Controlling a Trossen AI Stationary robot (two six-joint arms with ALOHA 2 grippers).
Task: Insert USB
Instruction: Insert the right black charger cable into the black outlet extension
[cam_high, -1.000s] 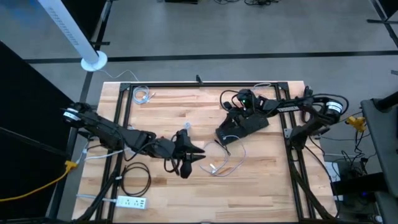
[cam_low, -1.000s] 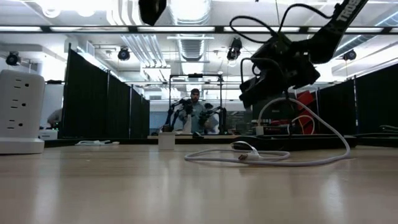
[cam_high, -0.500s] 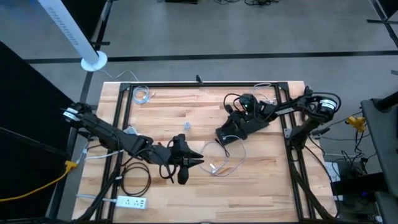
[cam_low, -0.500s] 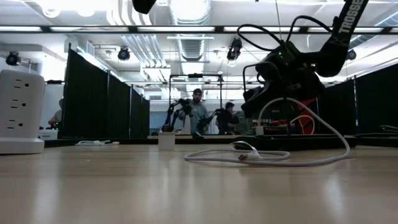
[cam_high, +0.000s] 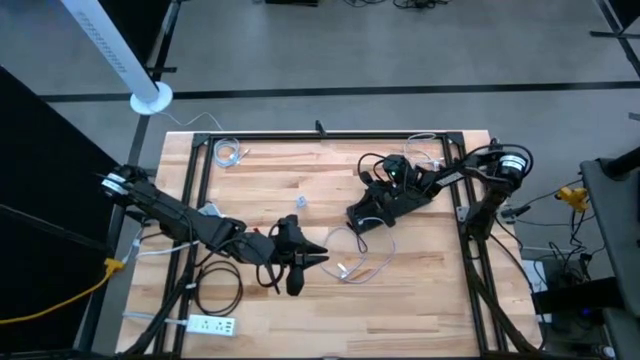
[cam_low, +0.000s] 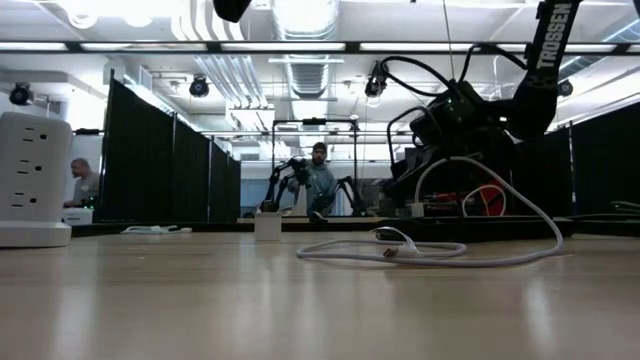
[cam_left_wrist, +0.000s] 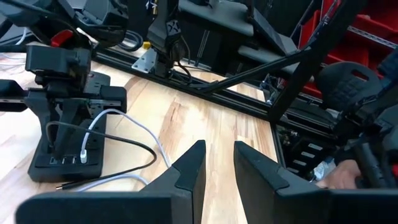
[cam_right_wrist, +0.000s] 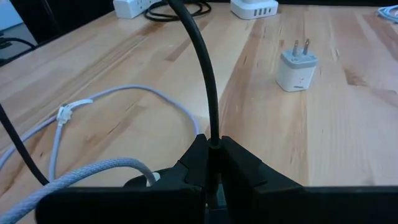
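My right gripper (cam_high: 353, 220) hangs low over the table's far right part, shut on a thin black cable (cam_right_wrist: 202, 68). A white cable (cam_high: 362, 262) lies looped on the wood in front of it, its plug end (cam_low: 390, 250) flat on the table. One stretch of the white cable (cam_right_wrist: 93, 168) arches up and over to the black box below my right gripper (cam_low: 405, 190), where its other end is plugged in. My left gripper (cam_high: 318, 256) hovers at mid-table left of the loop, fingers (cam_left_wrist: 189, 171) slightly apart with nothing between them. A white charger cube (cam_right_wrist: 297, 67) stands on the wood. My right gripper pinches the black cable (cam_right_wrist: 212, 142) between its two fingertips. The fingers slant down toward the table's left, roughly along the cable. The cable leaves the tips and curves up and away, clear of the wood. What lies farther back between the fingers is hidden by them.
A white power strip (cam_high: 212, 324) and a coiled black cord (cam_high: 218, 288) lie near the front left. A white socket tower (cam_low: 32, 180) stands at the low view's left. A small cable bundle (cam_high: 228, 153) lies at the far left. Black frame rails (cam_high: 330, 136) border the table.
My right gripper has sunk toward the table, still shut on the black cable.
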